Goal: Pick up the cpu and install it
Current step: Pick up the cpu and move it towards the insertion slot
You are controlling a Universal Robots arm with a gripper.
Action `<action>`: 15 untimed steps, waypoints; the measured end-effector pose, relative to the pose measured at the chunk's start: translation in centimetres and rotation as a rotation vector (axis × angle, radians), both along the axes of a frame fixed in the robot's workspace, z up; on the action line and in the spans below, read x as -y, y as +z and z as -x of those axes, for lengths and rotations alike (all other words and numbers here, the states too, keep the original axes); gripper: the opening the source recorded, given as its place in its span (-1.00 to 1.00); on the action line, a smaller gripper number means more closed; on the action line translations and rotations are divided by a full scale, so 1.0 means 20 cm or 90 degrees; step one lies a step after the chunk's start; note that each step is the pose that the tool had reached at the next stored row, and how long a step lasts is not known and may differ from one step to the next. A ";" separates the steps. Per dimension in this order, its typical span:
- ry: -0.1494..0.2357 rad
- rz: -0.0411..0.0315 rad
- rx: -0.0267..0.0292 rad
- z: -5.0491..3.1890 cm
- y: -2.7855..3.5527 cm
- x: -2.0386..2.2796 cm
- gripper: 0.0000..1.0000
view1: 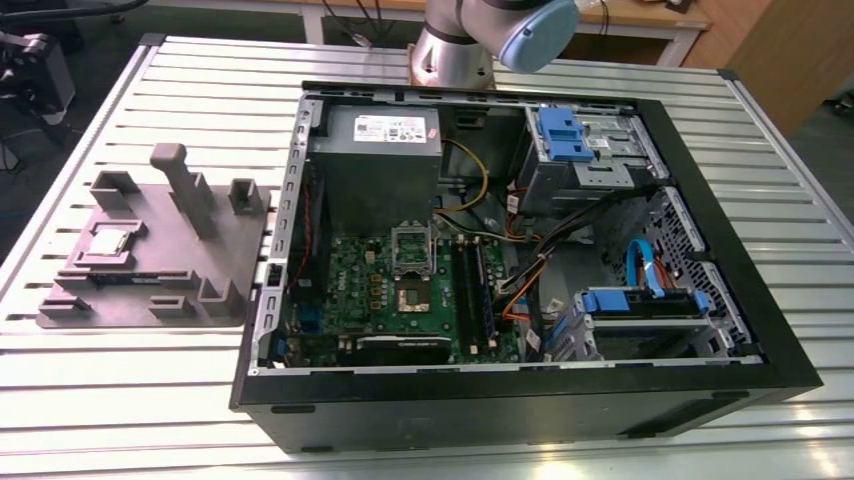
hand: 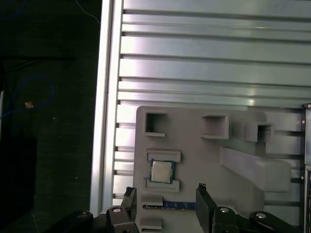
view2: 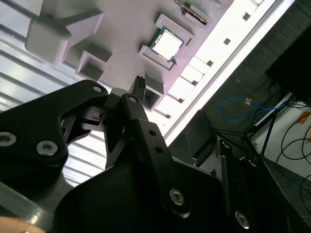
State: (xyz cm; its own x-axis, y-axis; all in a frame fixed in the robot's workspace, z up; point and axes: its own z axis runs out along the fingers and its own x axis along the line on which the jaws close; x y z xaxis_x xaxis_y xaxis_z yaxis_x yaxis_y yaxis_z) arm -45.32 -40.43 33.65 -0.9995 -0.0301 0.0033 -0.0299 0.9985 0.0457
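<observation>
A big metal table (view1: pixel 200 90) holds an open computer case (view1: pixel 534 400). Inside the case lies the green motherboard (view1: pixel 350 270), and its socket (view1: pixel 411 280) looks empty. Beside the case, on the exterior view's left, sits a grey holder (view1: pixel 234 245) with little pockets. The gripper (hand: pixel 165 191) hangs beside this holder with its jaws spread wide and nothing in them. The cpu (hand: pixel 161 171) lies flat in one pocket of the holder, so it is not picked up yet.

I think the step now is reaching for the chip. To do it well, the jaws should line up square with the chip, miss the pocket walls and squeeze its thin edges softly. In the first wrist view the cpu sits in line with the gap between the two fingers (hand: pixel 203 196), near them but touching neither.
</observation>
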 end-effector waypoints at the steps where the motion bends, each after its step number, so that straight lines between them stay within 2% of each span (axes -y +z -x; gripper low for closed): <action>1: 0.000 -0.0005 0.0000 0.001 -0.009 0.000 0.20; 6: 0.036 -0.0008 0.0000 0.004 -0.055 0.000 0.20; 10: 0.034 -0.0008 0.0000 0.006 -0.091 0.000 0.20; 13: 0.017 0.0002 -0.0001 0.010 -0.118 0.000 0.20; 15: 0.014 0.0002 0.0000 0.010 -0.136 0.000 0.20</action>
